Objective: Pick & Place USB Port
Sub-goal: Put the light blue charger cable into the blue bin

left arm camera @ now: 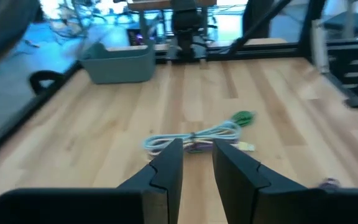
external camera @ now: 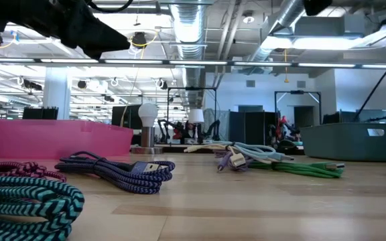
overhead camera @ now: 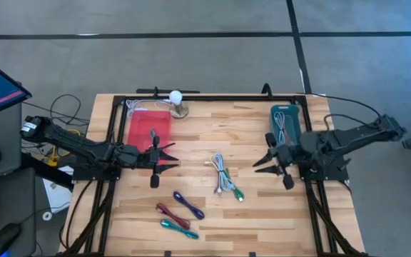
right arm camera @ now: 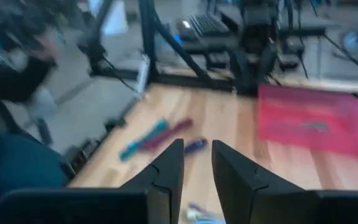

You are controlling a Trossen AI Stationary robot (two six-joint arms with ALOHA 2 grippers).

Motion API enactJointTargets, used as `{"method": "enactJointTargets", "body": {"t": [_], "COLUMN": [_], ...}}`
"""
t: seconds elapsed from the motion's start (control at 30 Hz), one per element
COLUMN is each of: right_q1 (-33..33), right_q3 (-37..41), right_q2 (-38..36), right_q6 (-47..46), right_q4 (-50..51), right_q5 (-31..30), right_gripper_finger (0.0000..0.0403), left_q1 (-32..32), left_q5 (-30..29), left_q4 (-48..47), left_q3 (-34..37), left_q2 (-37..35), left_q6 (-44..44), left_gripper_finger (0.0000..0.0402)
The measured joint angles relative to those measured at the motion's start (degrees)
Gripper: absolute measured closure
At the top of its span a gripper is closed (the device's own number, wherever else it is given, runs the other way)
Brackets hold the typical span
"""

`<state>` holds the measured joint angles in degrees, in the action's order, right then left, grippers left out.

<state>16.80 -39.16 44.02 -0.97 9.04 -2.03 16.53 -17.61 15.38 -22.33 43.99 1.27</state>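
Note:
Several coiled USB cables lie on the wooden table: a pale blue, white and green bundle (overhead camera: 223,177) (left arm camera: 194,138) in the middle, and a purple-blue one (overhead camera: 189,205), a red one (overhead camera: 170,213) and a teal one (overhead camera: 179,228) nearer the front. My left gripper (overhead camera: 171,155) (left arm camera: 197,155) hovers slightly open above the table, left of the bundle and pointing toward it, with nothing between its fingers. Right of the bundle, my right gripper (overhead camera: 260,158) (right arm camera: 197,155) is raised, slightly open and empty, facing the left side. Two more cables lie in the grey-teal bin (overhead camera: 285,121).
A pink tray (overhead camera: 148,128) (right arm camera: 316,118) stands at the back left, beside a small lamp with a white ball (overhead camera: 177,96). The grey-teal bin is at the back right. A black frame (overhead camera: 212,98) runs along the table's edges. Bare wood lies between the grippers and the front cables.

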Motion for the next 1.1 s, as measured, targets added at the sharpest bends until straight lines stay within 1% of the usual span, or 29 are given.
{"method": "enactJointTargets", "body": {"t": [0.1, 0.27, 0.43, 0.53, 0.67, 0.8, 0.9, 1.0, 1.1], "right_q1": [3.98, 11.29, 19.55, 22.98, 24.89, 24.73, 24.52, 24.41, 23.84], "right_q3": [0.02, 0.02, 0.02, 0.02, 0.02, 0.04, 0.11, 0.09, 0.09], "right_q2": [2.35, 7.11, 11.73, 14.48, 18.9, 23.56, 26.6, 28.69, 29.62], "right_q6": [-1.49, -3.9, -3.65, -5.86, -11.12, -13.83, -14.56, -14.63, -14.76], "right_q4": [0.95, 0.58, 0.26, 0.55, 2.0, 1.82, 1.16, -0.11, -0.96], "right_q5": [-7.83, -17.29, -33.02, -40.31, -44.58, -44.87, -46.94, -51.56, -58.35], "right_gripper_finger": [0.0328, 0.0328, 0.0336, 0.0347, 0.0362, 0.0379, 0.0391, 0.0398, 0.0401], "left_q1": [0.02, 0.0, 0.0, 0.0, 0.0, 0.0, 0.0, 0.0, 0.0], "left_q5": [2.84, 2.86, 2.86, 2.87, 2.87, 2.87, 2.87, 2.87, 2.87], "left_q4": [0.0, 0.04, 0.07, 0.09, 0.09, 0.16, 0.53, 0.58, 0.59], "left_q3": [0.01, 0.0, 0.01, 0.0, 0.0, 0.0, 0.0, 0.0, 0.0], "left_q2": [0.0, 0.0, 0.0, 0.0, 0.0, 0.0, 0.0, 0.0, 0.0], "left_q6": [-0.22, -0.23, -0.23, -0.23, -0.23, -0.23, -0.23, -0.23, -0.23], "left_gripper_finger": [0.0315, 0.0315, 0.0315, 0.0314, 0.0315, 0.0315, 0.0314, 0.0315, 0.0315]}}
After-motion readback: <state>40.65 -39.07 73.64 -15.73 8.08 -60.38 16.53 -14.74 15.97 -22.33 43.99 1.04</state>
